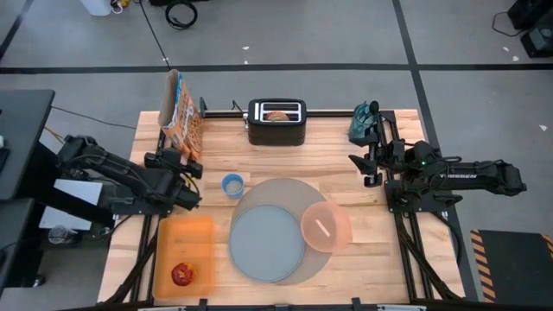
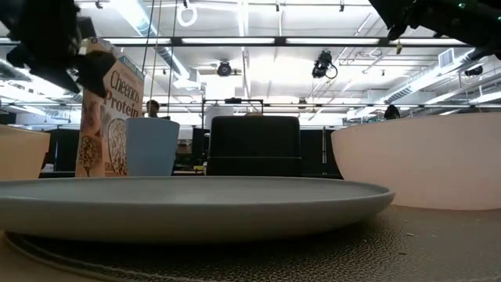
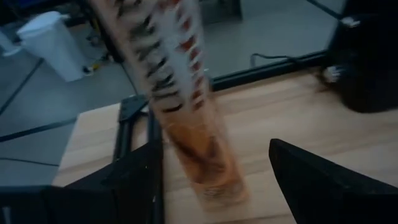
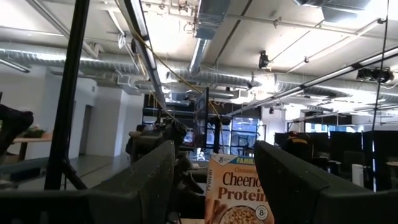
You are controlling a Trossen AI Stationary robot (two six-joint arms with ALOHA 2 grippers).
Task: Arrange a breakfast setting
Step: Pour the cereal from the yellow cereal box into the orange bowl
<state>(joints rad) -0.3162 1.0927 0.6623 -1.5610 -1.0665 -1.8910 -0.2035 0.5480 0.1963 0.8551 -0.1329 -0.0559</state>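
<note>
The round grey mat (image 1: 289, 194) lies at the table's middle with the blue-grey plate (image 1: 266, 242) on it. The pink bowl (image 1: 326, 227) sits on the mat's right edge; a thin pale streak shows inside it. The small blue cup (image 1: 232, 185) stands just left of the mat. The red apple (image 1: 181, 275) lies on the orange board (image 1: 184, 242). The bagel (image 1: 276, 115) sticks up from the black toaster (image 1: 276, 123). My left gripper (image 1: 181, 160) is open by the cereal box (image 3: 186, 112), the box beyond its fingertips. My right gripper (image 1: 367, 168) is open and empty, right of the mat.
The cereal box (image 1: 180, 117) stands upright at the far left. A dark green object (image 1: 365, 121) sits at the far right corner. Bare wood lies between the toaster and the mat and along the near right edge.
</note>
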